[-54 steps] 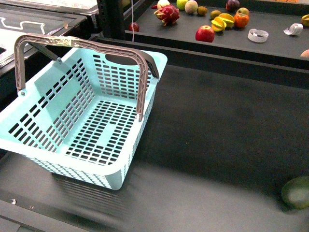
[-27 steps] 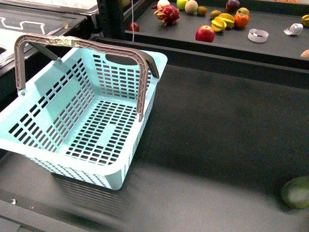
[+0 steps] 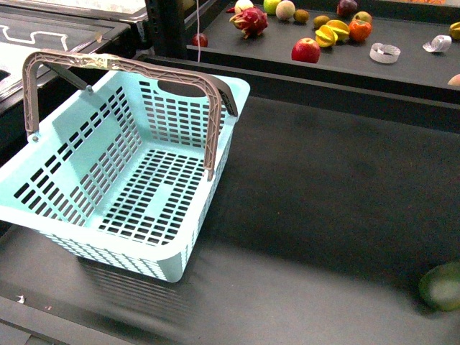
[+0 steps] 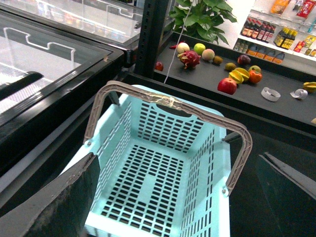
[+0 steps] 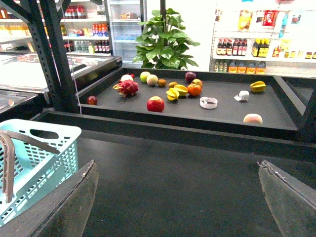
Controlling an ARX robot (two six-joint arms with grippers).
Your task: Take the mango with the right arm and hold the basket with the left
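Showing pale turquoise across the basket [image 3: 66, 126], with rows of dark rectangular slots patterning walls and floor. Carrying grey-brown on the handles [image 3: 129, 66], ribbed in a lattice. Spreading matte black over the table [image 3: 323, 180]. Glowing red on the apple [image 3: 306, 49], magenta on the dragon fruit [image 3: 250, 20], yellow-orange on the cut star fruit [image 3: 332, 33], dull green on the roundish fruit [image 3: 442, 286].

One turquoise basket [image 3: 172, 115] is sitting with two grey-brown handles [image 3: 129, 66]; one red apple [image 3: 305, 49], one dragon fruit [image 3: 249, 21], one dark green fruit [image 3: 442, 285] and two white tape rolls [image 3: 383, 57] are lying out.
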